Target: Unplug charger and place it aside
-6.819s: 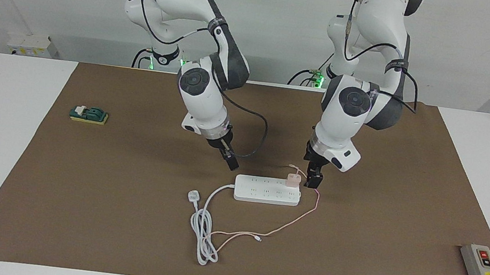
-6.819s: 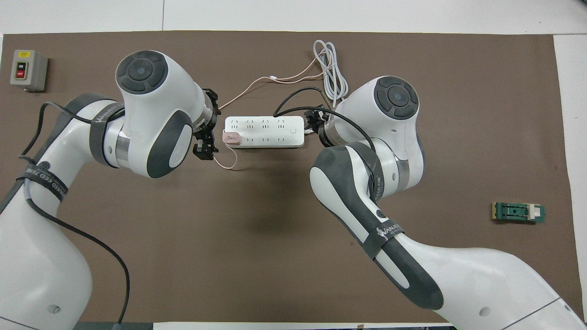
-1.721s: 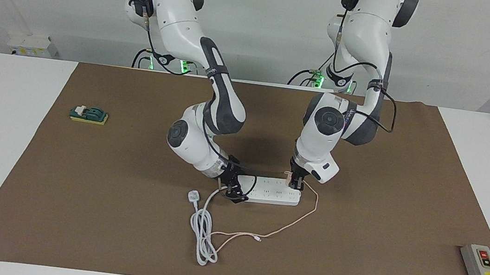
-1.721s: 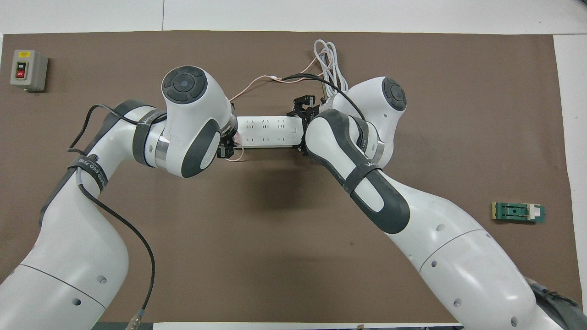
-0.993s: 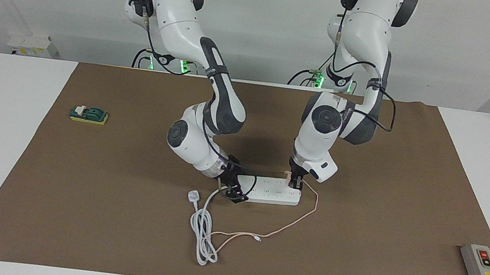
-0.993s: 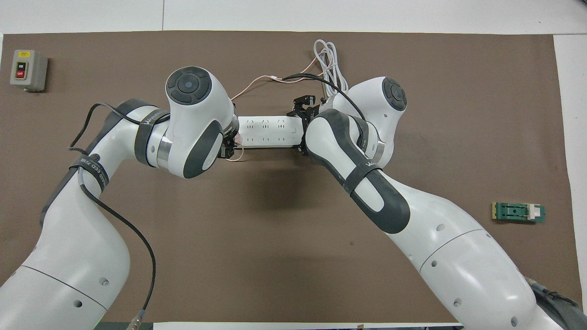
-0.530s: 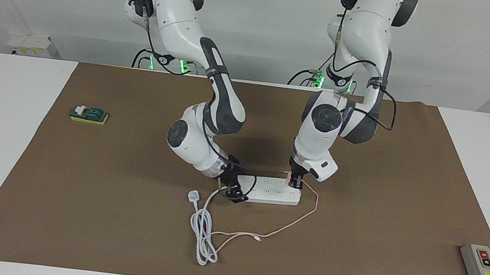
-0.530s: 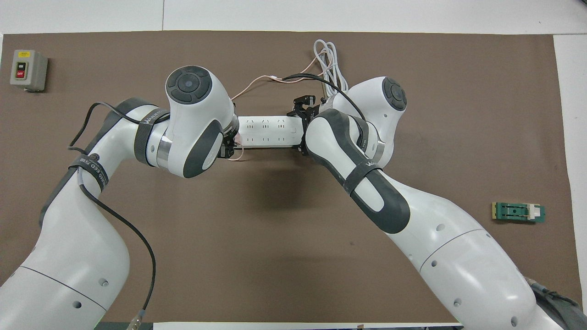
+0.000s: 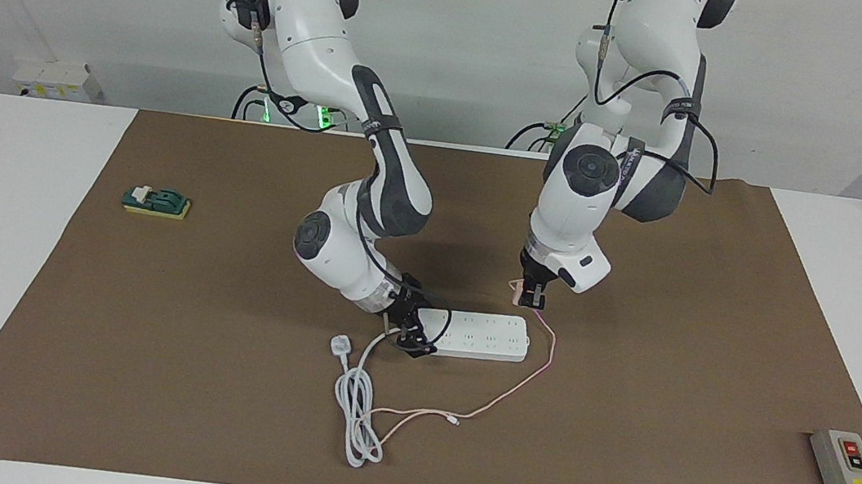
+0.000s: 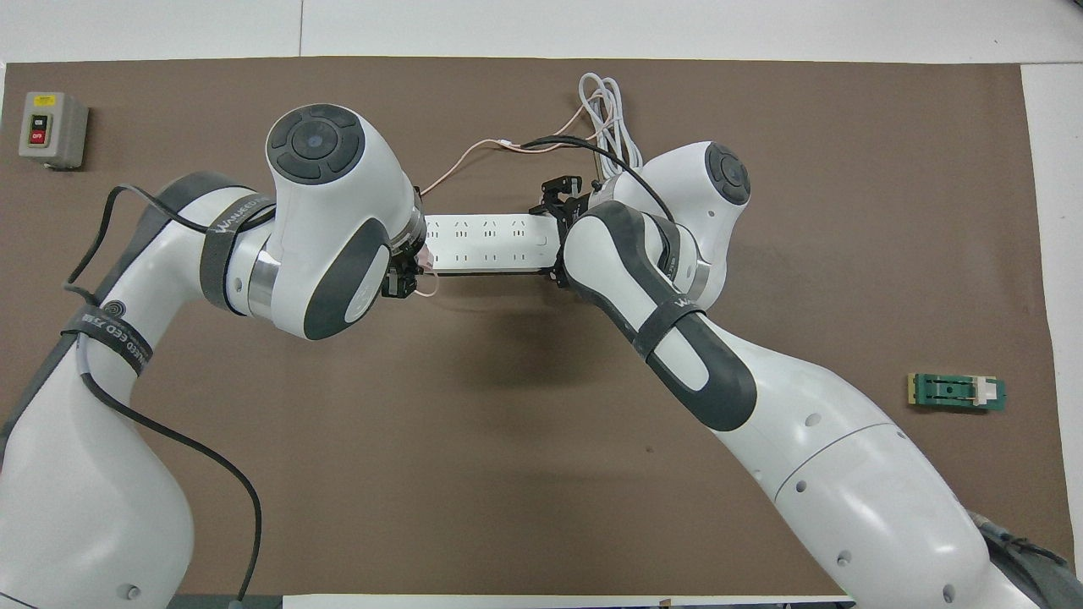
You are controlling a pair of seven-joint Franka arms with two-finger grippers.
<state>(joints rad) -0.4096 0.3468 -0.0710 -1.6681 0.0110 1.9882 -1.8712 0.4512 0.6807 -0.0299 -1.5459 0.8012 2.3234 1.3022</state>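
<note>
The small pink charger point(image 9: 517, 288) hangs in the air just above the left arm's end of the white power strip point(image 9: 481, 335), clear of its sockets. My left gripper point(image 9: 529, 297) is shut on it. Its thin pink cable point(image 9: 541, 364) droops past the strip's end and trails across the mat. In the overhead view the left wrist covers most of the charger point(image 10: 422, 254); only a pink edge shows. My right gripper point(image 9: 409, 336) rests down on the strip's other end, where the thick white cord leaves it.
The strip's white cord point(image 9: 357, 406) lies coiled on the brown mat point(image 9: 618, 462), farther from the robots than the strip. A grey switch box point(image 9: 845, 464) sits toward the left arm's end. A small green block point(image 9: 156, 202) lies toward the right arm's end.
My left gripper has closed on the charger and lifted it off the power strip, and the cable has come up with it. The right arm has come down to the strip, and the strip has stayed put.
</note>
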